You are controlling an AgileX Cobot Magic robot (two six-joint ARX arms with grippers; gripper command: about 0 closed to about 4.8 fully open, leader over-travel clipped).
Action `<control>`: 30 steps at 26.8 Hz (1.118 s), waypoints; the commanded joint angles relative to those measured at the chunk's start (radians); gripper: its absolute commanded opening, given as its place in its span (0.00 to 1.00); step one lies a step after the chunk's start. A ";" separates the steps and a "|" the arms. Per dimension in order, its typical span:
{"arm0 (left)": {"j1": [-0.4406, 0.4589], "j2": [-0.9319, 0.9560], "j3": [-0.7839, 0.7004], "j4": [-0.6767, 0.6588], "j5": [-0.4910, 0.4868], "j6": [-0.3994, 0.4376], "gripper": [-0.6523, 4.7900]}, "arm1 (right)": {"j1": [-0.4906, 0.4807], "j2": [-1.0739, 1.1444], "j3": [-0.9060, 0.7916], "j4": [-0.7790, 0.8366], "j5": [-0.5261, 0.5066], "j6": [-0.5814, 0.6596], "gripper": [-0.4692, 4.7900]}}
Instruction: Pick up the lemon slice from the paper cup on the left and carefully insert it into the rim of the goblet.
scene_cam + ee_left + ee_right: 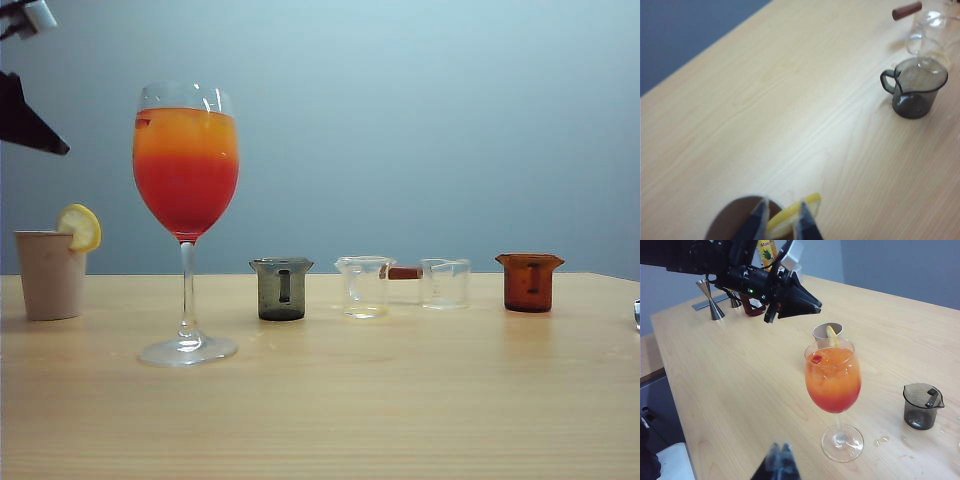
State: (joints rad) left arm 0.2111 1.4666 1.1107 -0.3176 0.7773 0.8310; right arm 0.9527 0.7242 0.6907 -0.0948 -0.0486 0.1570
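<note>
Above the paper cup [50,275], the left pincer [782,220] hovered part-open and empty astride the lemon slice [790,216], the right pincer [779,456] shut; misaligned closing could tip the cup.

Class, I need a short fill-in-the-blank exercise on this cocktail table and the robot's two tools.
1. The lemon slice sits in the ____ cup.
2. The goblet's drink is orange over ____.
3. The left tool hangs over the lemon slice, ____ the paper cup.
4. The right tool's fingers look ____.

Missing words: paper; red; above; shut
</note>
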 commanded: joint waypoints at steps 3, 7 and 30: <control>0.006 0.004 0.011 0.017 0.010 0.033 0.70 | 0.000 -0.002 0.006 0.013 -0.003 0.000 0.09; 0.006 0.023 0.071 -0.029 0.009 0.064 0.58 | 0.000 -0.002 0.006 0.013 -0.003 0.000 0.09; -0.027 0.227 0.381 -0.480 -0.040 0.325 0.42 | -0.001 -0.002 0.005 -0.010 -0.003 0.001 0.09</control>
State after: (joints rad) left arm 0.1875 1.6894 1.4868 -0.7929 0.7303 1.1519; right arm 0.9524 0.7242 0.6907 -0.1040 -0.0486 0.1574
